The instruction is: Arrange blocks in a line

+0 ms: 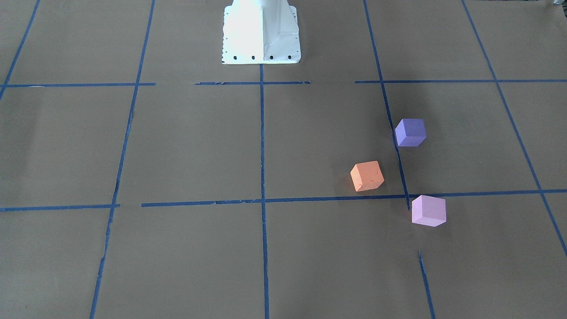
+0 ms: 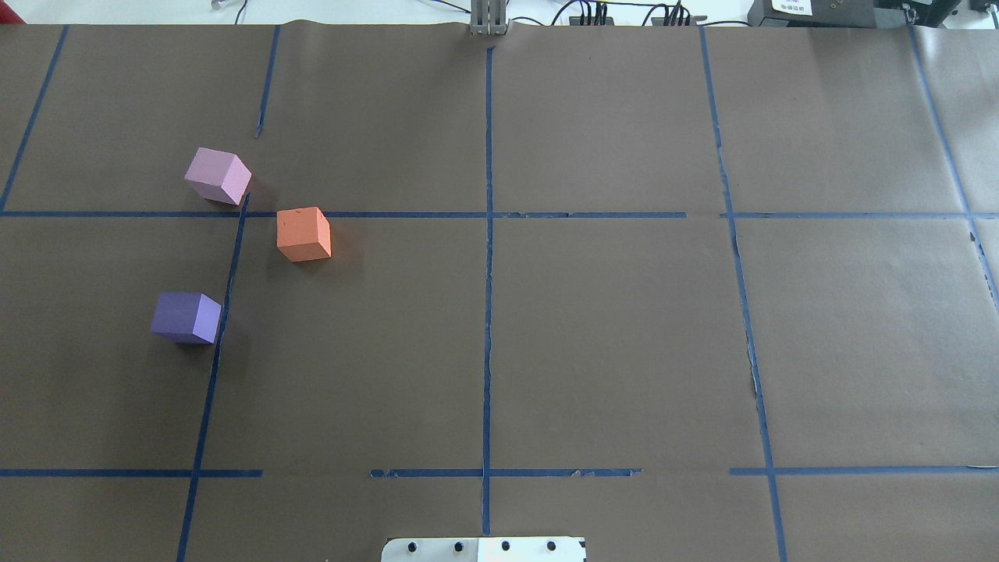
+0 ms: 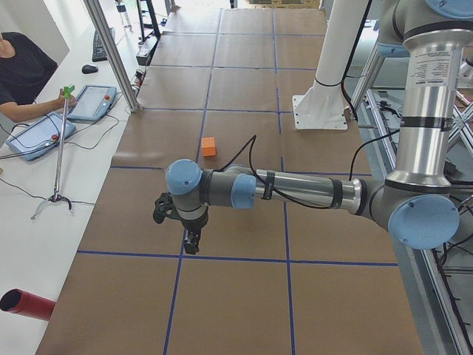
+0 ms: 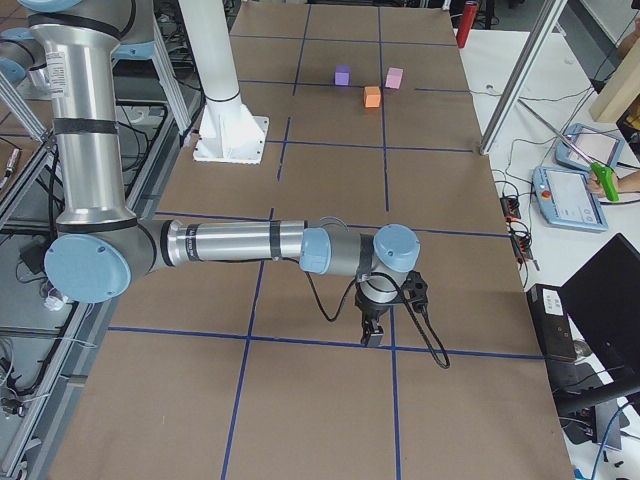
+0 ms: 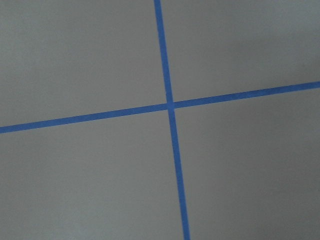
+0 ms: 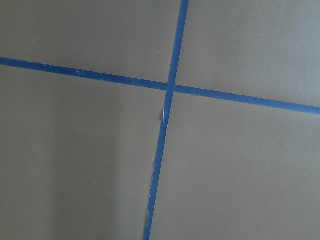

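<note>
Three blocks lie loose on my robot's left side, with both arms hanging clear of them.

Front-facing camera: I see the orange block [image 1: 366, 176], dented on its near face, the violet-blue block [image 1: 410, 132] and the pale pink block [image 1: 428, 211] sitting apart in a triangle, not a row, around a blue tape line [image 1: 386, 102] on the brown paper. Overhead: all three are on the left half, pink farthest from the white base plate [image 2: 484, 549] and violet-blue nearest. Left side camera: the left gripper [image 3: 191, 242] hangs over the paper, the orange block lies beyond it, and I cannot tell how its fingers stand. The printed label [image 3: 436, 66] on that arm is too small to read. Right side camera: the right gripper [image 4: 372, 332] points down, well apart from the blocks, finger state unclear. Both wrist cameras show only a tape crossing.
</note>
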### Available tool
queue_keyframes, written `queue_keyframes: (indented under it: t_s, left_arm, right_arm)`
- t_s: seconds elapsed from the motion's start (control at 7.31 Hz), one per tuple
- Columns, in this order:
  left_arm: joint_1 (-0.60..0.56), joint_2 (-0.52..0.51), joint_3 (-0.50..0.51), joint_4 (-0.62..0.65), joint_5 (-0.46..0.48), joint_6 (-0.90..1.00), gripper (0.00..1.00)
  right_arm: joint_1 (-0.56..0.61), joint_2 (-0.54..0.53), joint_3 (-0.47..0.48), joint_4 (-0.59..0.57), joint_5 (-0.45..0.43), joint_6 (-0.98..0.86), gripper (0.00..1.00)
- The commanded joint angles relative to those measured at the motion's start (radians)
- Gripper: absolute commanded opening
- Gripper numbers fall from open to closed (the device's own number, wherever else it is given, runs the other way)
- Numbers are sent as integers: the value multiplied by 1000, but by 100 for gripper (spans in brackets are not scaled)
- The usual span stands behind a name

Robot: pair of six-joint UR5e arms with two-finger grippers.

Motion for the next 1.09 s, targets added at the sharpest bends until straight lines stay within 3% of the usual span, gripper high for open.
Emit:
queue_keyframes:
  t_s: [0.0,0.55,0.96]
  left_arm:
    - [115,-21,-176,38,-9,-260,100]
    - [427,-283,-162,38,0,-773,100]
    - [597,-467,25,35,48,-907,100]
  right_arm:
    - [0,0,0,0,0,0,100]
    - [0,0,0,0,0,0,100]
    - [0,0,1,0,0,0,100]
